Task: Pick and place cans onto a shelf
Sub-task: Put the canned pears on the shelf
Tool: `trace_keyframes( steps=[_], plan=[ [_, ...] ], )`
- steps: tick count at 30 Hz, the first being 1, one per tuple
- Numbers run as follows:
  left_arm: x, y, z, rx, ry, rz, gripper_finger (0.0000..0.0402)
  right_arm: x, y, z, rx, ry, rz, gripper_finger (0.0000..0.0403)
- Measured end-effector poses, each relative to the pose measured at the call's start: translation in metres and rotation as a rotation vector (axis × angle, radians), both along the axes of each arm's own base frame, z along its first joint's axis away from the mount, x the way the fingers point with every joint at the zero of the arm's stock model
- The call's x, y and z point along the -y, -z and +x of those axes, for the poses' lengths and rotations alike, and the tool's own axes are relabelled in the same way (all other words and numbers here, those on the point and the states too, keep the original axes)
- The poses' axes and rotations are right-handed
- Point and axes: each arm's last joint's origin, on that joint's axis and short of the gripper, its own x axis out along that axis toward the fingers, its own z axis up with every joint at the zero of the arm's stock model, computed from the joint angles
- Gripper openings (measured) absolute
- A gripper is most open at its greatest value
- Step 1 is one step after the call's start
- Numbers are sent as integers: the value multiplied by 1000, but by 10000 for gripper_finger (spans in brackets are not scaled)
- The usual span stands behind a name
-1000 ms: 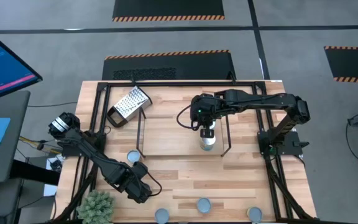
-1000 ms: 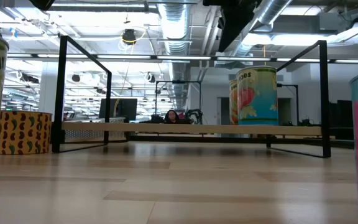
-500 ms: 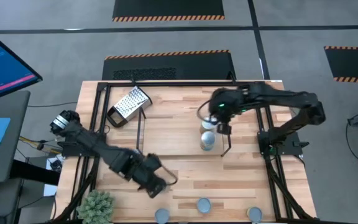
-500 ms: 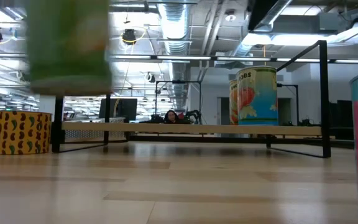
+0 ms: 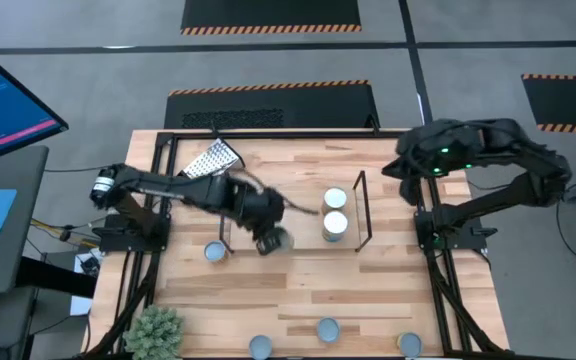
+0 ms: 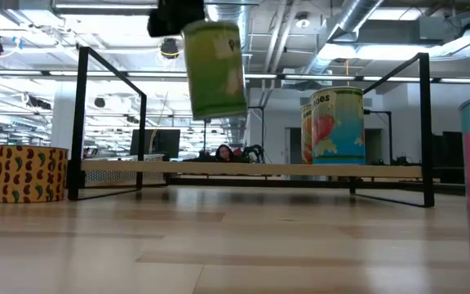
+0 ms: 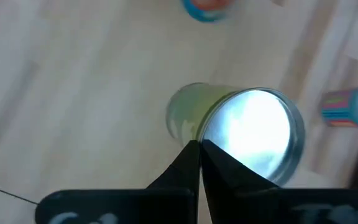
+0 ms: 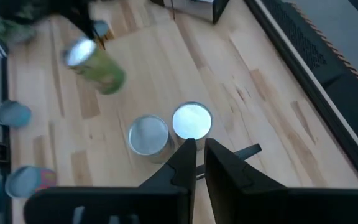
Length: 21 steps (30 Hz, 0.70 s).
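Observation:
My left gripper (image 5: 267, 230) (image 7: 199, 147) is shut on a green can (image 5: 274, 241) (image 6: 215, 69) with a silvery lid (image 7: 253, 134), held in the air beside the near left part of the shelf (image 5: 360, 210) (image 6: 251, 170). Two silvery-topped cans (image 5: 335, 200) (image 5: 335, 226) stand upright on the shelf near its right end, and they also show in the right wrist view (image 8: 191, 119) (image 8: 148, 134). My right gripper (image 5: 406, 170) (image 8: 198, 147) is empty, fingers nearly together, drawn back high near the table's right edge. My left gripper pinches the green can's top rim (image 7: 199, 140) between its two fingers, at the lid's edge. The fingers come from above. The can hangs below them, tilted a little, lifted well clear of the table (image 6: 215, 114).
A short can (image 5: 214, 252) (image 6: 29, 173) stands on the table left of the shelf. Three more cans (image 5: 260, 346) (image 5: 326, 328) (image 5: 408, 343) stand along the near edge. A metal grater (image 5: 208, 166) lies at the far left. A plant (image 5: 158, 330) is at the near left corner.
My left gripper has lifted the green can off the near left of the table and carried it up and toward the far right, up to the shelf. My right gripper has left a can standing on the shelf and drawn back up toward the table's right edge.

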Motion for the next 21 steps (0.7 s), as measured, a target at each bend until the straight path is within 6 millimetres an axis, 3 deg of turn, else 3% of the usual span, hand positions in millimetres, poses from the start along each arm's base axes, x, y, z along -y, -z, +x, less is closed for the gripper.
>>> trace_keyframes(
  steps=[9, 21],
  plan=[
    [-71, 2, 10, 34, 41, 67, 0, -1, -7, -21, 67, 48, 47, 59],
    [-105, 16, 29, 20, 74, 101, 0, -1, 1, -22, -12, 125, 118, 59]
  ],
)
